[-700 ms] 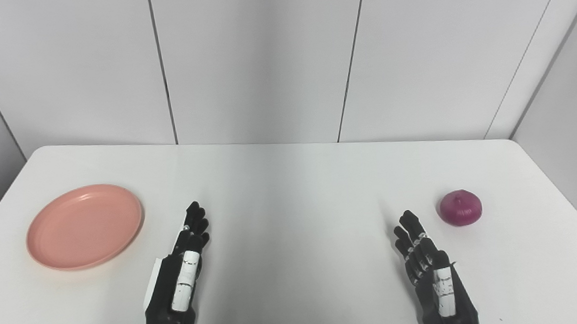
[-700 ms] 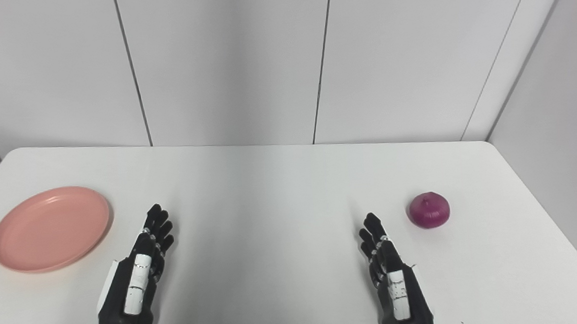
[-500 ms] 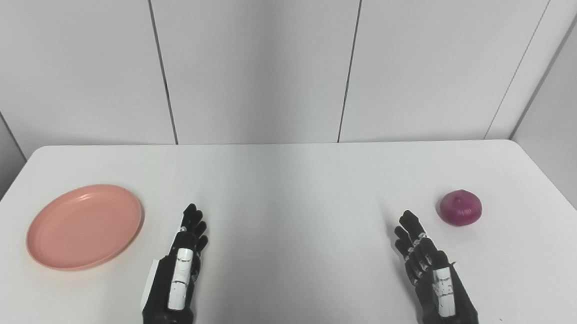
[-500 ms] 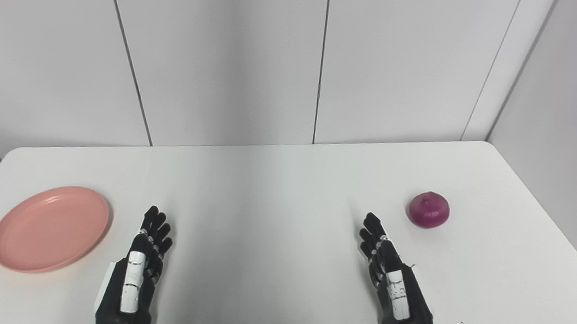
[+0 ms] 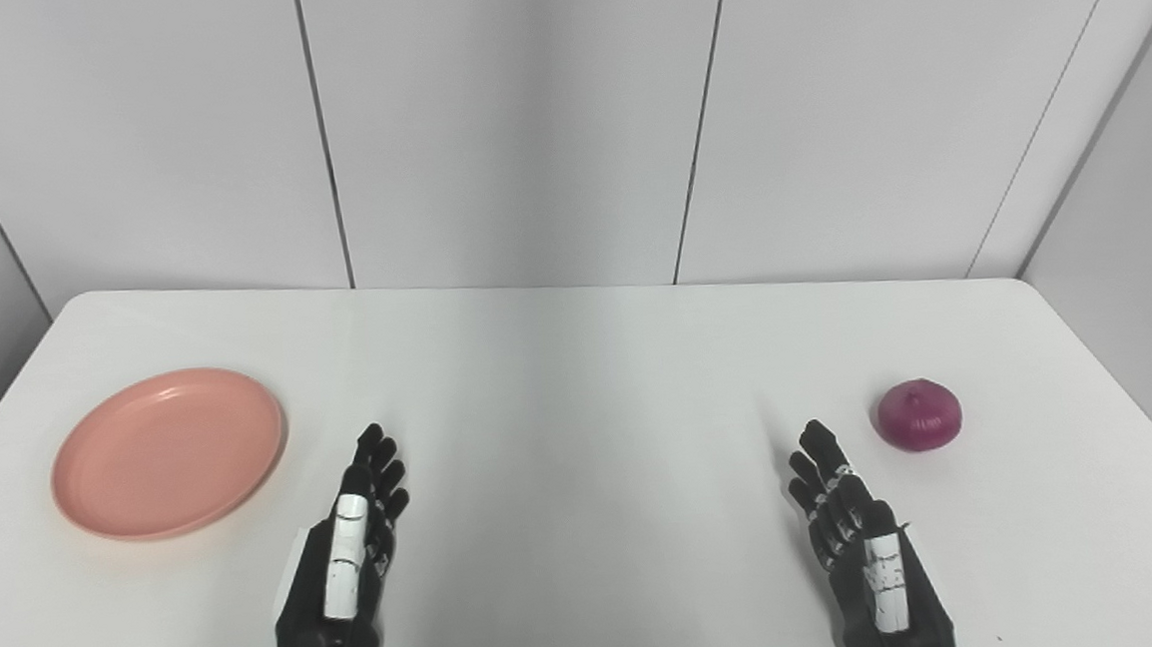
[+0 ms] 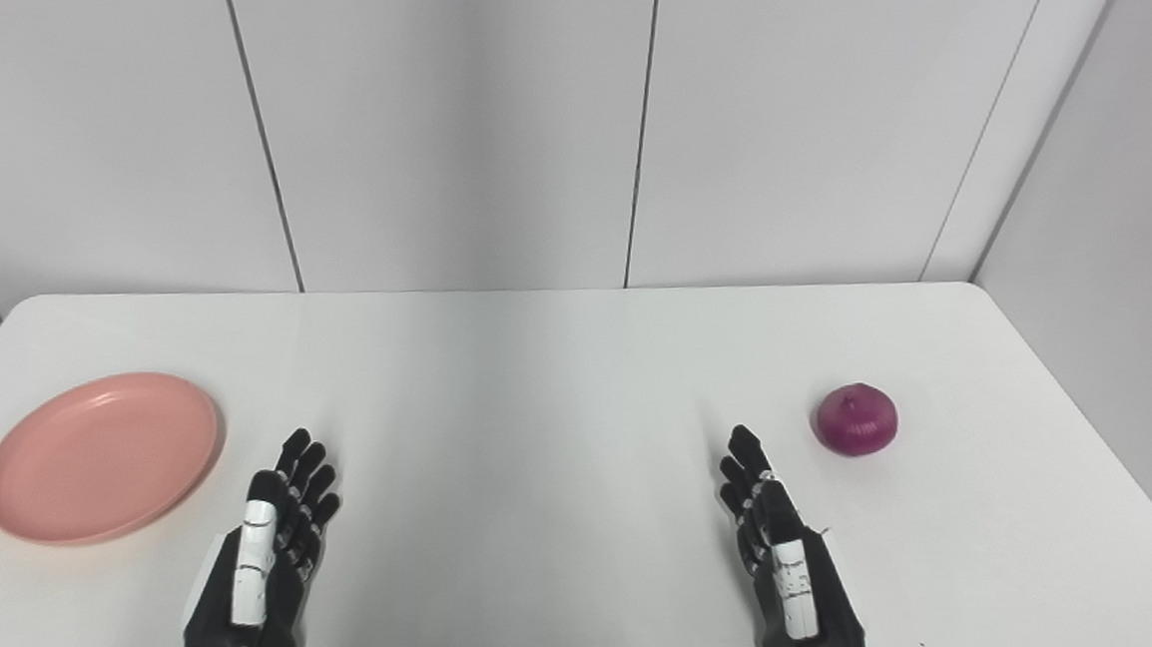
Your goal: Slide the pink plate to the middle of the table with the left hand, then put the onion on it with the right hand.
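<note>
Two hands are seen low over the white surface (image 5: 580, 383), and nothing is held by either of them. The left hand (image 5: 337, 578) is placed at about 7 o'clock of the surface, with its fingers stretched forward and only a little apart. The right hand (image 5: 865, 546) is found at about 5 o'clock, empty as well, with its fingers extended and slightly curved.

The pink plate (image 5: 169, 451) is lying flat at about 9 o'clock, near the left edge and apart from the left hand. The onion (image 5: 920, 414) is resting at about 3 o'clock, near the right hand but not touched by it. No step of the task is judged to be done yet.

Several risks can be expected. If the plate is pressed on its raised rim, it may be tipped instead of slid, or it may be turned around when it is pushed off its centre. The onion is round, so it could be rolled away toward the right edge if it is touched from one side only. It may also roll off the shallow plate if it is released too early.
</note>
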### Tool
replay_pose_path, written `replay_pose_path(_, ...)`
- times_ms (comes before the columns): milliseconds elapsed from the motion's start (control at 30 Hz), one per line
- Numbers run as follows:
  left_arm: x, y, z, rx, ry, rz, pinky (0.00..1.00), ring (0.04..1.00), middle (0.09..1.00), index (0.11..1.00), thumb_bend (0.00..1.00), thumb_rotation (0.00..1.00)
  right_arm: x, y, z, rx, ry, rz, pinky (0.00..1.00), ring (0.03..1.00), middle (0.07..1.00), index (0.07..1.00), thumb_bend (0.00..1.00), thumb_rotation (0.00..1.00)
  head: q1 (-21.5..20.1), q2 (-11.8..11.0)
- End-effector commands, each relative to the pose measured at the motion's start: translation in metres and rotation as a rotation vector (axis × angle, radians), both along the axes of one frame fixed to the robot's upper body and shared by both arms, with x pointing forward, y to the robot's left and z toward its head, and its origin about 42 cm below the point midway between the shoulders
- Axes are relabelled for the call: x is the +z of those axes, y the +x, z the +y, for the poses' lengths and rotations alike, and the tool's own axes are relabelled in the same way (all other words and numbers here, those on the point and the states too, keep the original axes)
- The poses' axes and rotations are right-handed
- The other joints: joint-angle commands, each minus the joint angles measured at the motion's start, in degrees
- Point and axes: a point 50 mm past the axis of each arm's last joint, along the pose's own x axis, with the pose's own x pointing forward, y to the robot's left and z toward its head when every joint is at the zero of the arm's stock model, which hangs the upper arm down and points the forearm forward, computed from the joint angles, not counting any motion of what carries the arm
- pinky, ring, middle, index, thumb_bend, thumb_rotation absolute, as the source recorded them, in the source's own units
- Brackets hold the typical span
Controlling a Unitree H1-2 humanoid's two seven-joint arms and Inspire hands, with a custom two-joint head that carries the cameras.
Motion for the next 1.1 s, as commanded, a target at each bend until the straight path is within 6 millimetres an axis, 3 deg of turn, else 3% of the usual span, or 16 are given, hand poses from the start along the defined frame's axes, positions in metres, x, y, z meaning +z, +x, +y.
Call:
replay_pose_path(0, -0.014, -0.039, 0.002, 0.056, -0.047, 0.075, 1.00, 1.000, 1.000, 1.000, 0.68, 0.98, -0.024, -0.008, -0.014, -0.020, -0.023, 0.096, 1.00, 0.992, 0.991, 0.971, 0.90, 0.92, 0.0, -0.1)
replay_pose_path(533, -0.016, -0.039, 0.001, 0.061, -0.049, 0.079, 1.00, 1.000, 1.000, 1.000, 0.69, 0.97, -0.025, -0.007, -0.014, -0.021, -0.023, 0.102, 1.00, 0.986, 0.983, 0.964, 0.91, 0.92, 0.9, -0.7)
replay_pose_path(667, -0.018, -0.039, -0.003, 0.063, -0.036, 0.082, 1.00, 1.000, 1.000, 1.000, 0.69, 0.97, -0.028, -0.007, -0.018, -0.016, -0.020, 0.106, 1.00, 0.989, 0.985, 0.964, 0.90, 0.92, 3.5, -1.5)
replay_pose_path(867, -0.020, -0.041, -0.016, 0.054, -0.109, 0.112, 1.00, 1.000, 1.000, 1.000, 0.72, 0.94, -0.035, -0.010, -0.035, -0.019, -0.021, 0.116, 1.00, 0.981, 0.978, 0.971, 0.87, 0.93, 10.2, -4.4)
replay_pose_path(1067, -0.012, -0.037, -0.025, 0.060, -0.132, 0.105, 1.00, 1.000, 1.000, 1.000, 0.76, 0.94, -0.041, -0.010, -0.053, -0.001, -0.002, 0.126, 1.00, 0.998, 0.994, 0.988, 0.87, 0.94, 15.2, -6.1)
